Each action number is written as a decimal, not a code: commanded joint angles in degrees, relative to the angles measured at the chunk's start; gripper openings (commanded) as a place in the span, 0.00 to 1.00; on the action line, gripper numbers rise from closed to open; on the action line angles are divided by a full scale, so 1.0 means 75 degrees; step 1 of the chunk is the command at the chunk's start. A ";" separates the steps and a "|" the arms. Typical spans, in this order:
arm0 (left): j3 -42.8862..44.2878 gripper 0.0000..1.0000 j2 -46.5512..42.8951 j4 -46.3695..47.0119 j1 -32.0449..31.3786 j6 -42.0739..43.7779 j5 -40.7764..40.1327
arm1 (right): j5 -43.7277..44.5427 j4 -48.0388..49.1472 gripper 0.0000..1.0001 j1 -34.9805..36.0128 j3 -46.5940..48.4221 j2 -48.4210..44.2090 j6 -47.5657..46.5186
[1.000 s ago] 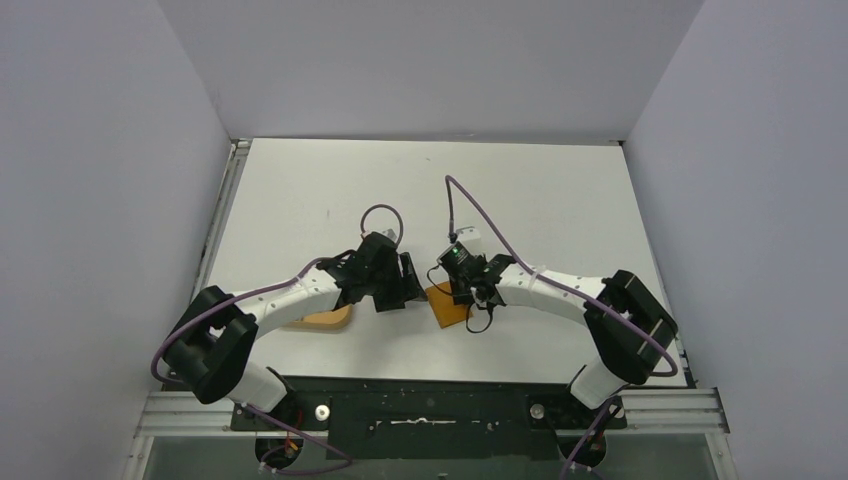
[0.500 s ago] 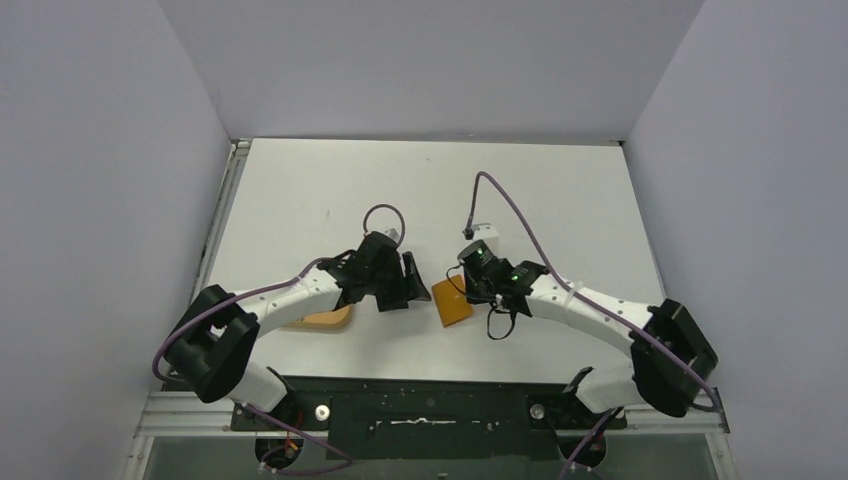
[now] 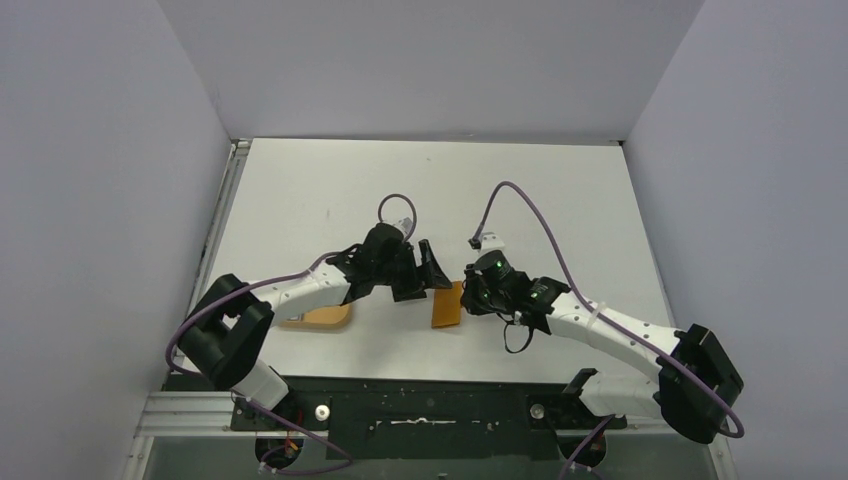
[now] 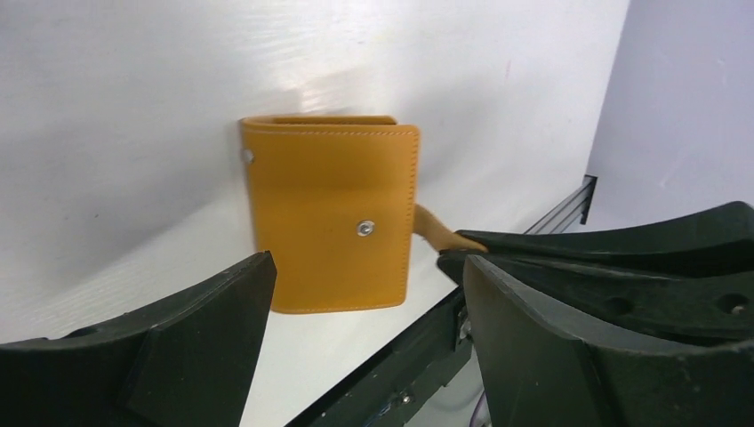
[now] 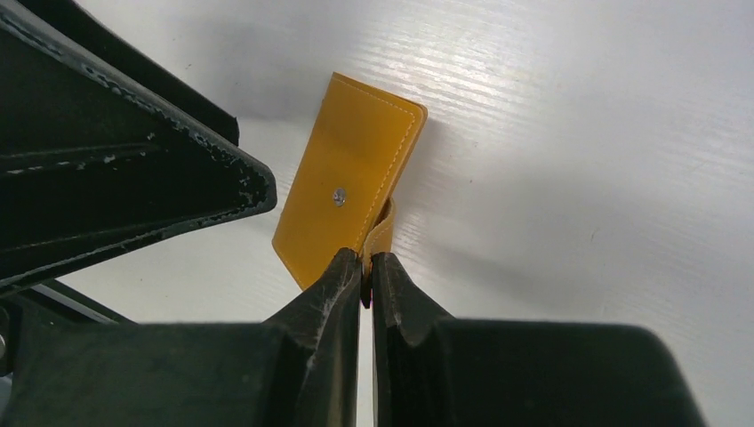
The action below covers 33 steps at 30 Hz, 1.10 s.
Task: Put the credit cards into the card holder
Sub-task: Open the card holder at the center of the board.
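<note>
The card holder (image 3: 446, 305) is a tan-orange leather wallet, folded shut, held up over the white table between the two grippers. It shows in the left wrist view (image 4: 329, 222) and the right wrist view (image 5: 347, 187). My right gripper (image 5: 366, 258) is shut on the wallet's closure tab (image 5: 381, 233); in the top view it (image 3: 470, 297) sits just right of the wallet. My left gripper (image 3: 432, 268) is open and empty, just left of and above the wallet, its fingers (image 4: 169, 356) wide apart. The credit cards are out of view.
An orange oval tray (image 3: 318, 317) lies by the left arm, mostly hidden under it. The table's near edge and the black base rail (image 3: 430, 405) lie close in front of the wallet. Grey walls stand on the left, right and back.
The right arm has risen with the wallet's tab, lifting the wallet and straightening it. The left gripper has moved right and away from the bases, following the wallet.
</note>
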 commanded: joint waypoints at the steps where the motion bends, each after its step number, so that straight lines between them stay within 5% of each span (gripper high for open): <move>1: 0.0414 0.76 -0.0037 0.0732 -0.0002 -0.0025 0.0210 | -0.0179 0.0606 0.00 -0.0069 0.0027 -0.0284 0.0095; 17: 0.1138 0.73 0.0513 -0.0353 -0.0100 0.0496 -0.0008 | -0.0182 0.0703 0.00 -0.0079 -0.0020 -0.0666 0.0093; 29: 0.1132 0.37 0.0736 -0.0561 -0.0094 0.0616 -0.0165 | -0.0182 0.0692 0.00 -0.0123 -0.0186 -0.0806 0.0077; 33: 0.1140 0.32 0.0788 -0.0615 -0.0102 0.0681 -0.0251 | -0.0182 0.0688 0.00 -0.0162 -0.0202 -0.0852 0.0062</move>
